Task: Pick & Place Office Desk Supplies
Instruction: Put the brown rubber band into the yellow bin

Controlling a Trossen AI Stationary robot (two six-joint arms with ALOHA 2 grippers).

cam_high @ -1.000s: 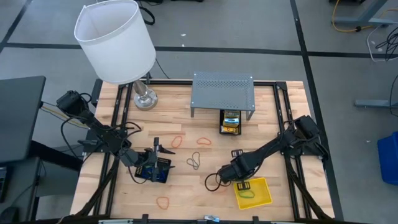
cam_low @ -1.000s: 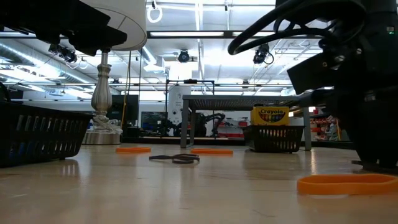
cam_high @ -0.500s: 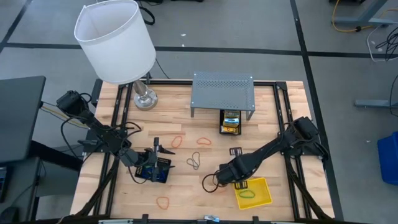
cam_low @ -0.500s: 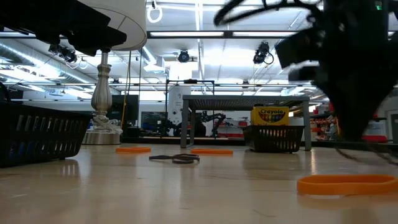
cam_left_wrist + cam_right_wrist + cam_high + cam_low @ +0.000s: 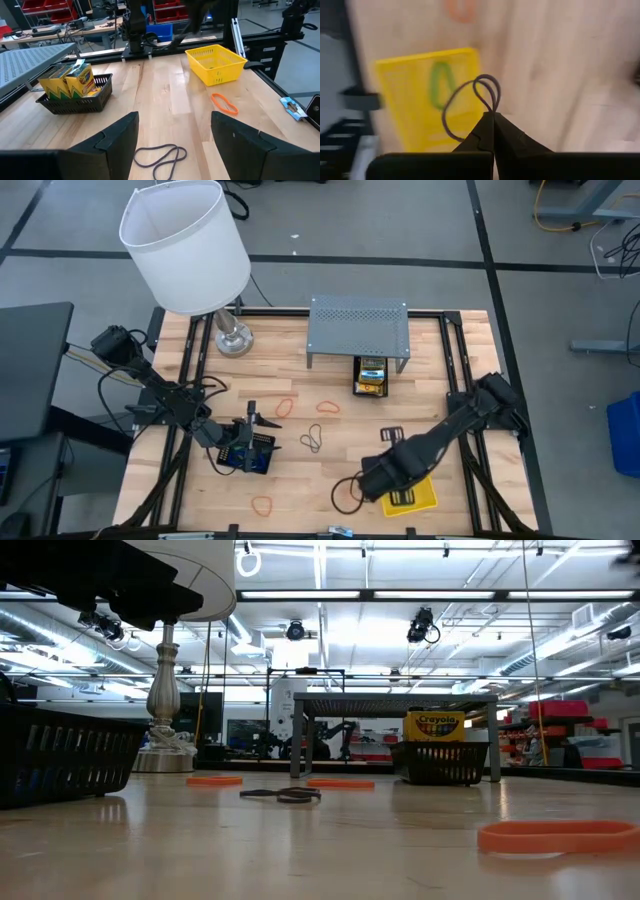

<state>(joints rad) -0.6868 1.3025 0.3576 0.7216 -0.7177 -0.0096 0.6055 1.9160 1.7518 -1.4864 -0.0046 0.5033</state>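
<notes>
**A:** High view first, nearest edge of the table: what is the right gripper (image 5: 372, 480) doing?

**B:** It sits over the near side, just beside the yellow tray (image 5: 412, 493), with its fingers pinched on a purple rubber band (image 5: 470, 102). The right wrist view shows the loop standing up from the closed tips, with the tray behind it and a green band (image 5: 440, 85) lying inside.

**A:** Anything else along that near edge?

**B:** An orange band (image 5: 262, 505) lies alone on the wood, well apart from both arms.

**A:** And the left gripper (image 5: 248, 442)?

**B:** It rests at a black mesh tray (image 5: 258, 455) on the left side. In its wrist view the two fingers stand spread with nothing between them.

**A:** Farther in?

**B:** A dark band (image 5: 312, 440) lies mid-table, then two more orange bands (image 5: 327, 407) beyond it. At the back, crayon boxes (image 5: 371, 372) stand in a second mesh tray (image 5: 445, 762) under the front edge of the grey shelf (image 5: 358, 328). The lamp (image 5: 186, 246) stands at the far left corner.
</notes>
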